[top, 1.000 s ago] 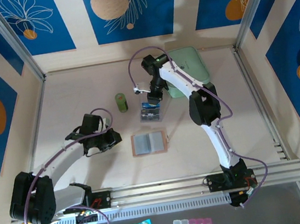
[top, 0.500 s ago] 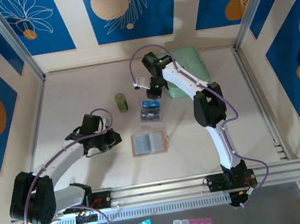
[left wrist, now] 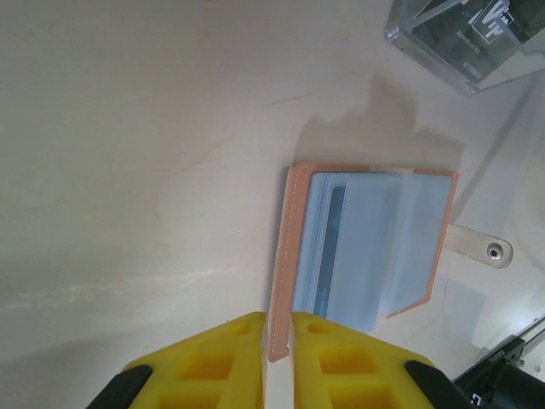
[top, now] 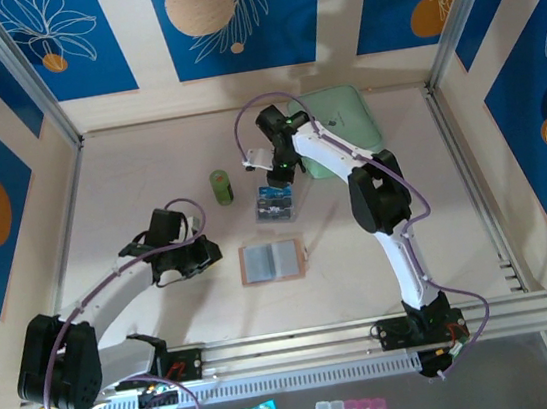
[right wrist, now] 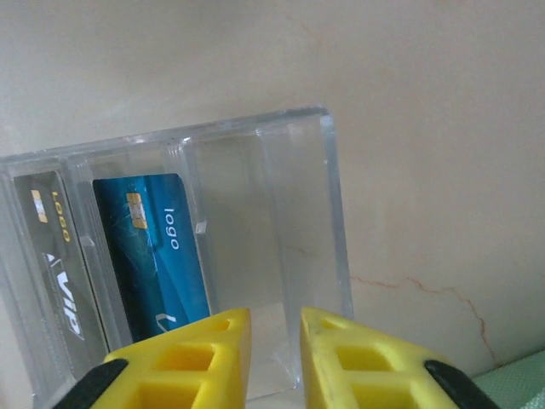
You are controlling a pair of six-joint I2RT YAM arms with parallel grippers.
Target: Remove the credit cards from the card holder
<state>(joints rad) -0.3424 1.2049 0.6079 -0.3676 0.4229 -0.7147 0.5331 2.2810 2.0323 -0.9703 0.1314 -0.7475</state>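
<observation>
Elbow bent, the right arm rises from the lower right of the top view and reaches to upper centre, wrist tipped down so the right gripper hangs over the upper edge of the box; its yellow fingers stand a little parted with nothing between them. The left arm lies low, stretched from lower left toward centre, and the left gripper is clenched to a thin slit, empty, just left of the holder and apart from it. The holder lies open and flat at centre, below the box: stitched tan-pink leather rim, cloudy grey-clear pockets, a snap tab sticking out to the right. A dark strip shows through one pocket; whether it is a card I cannot tell. In the clear, hard-walled, partitioned box sit a glossy blue card and a dark card printed VIP, in neighbouring slots at the left of the right wrist view.
</observation>
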